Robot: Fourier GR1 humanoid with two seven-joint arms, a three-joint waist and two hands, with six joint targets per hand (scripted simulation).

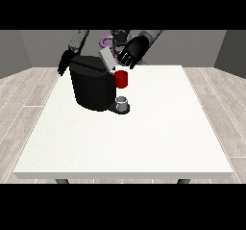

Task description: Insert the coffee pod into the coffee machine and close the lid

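The coffee machine (92, 88) sits far left on the table (158, 142), its grey lid (107, 59) tipped up. The hand at the view's right (133, 52) is near the lid with curled fingers. It should push the lid down slowly. A grey thing (123, 102) rests on the machine's base.

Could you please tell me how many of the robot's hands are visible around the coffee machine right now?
2. One hand is at the view's right, above the machine's raised grey lid. The other hand hangs at the view's left, beside the coffee machine. None seems hidden.
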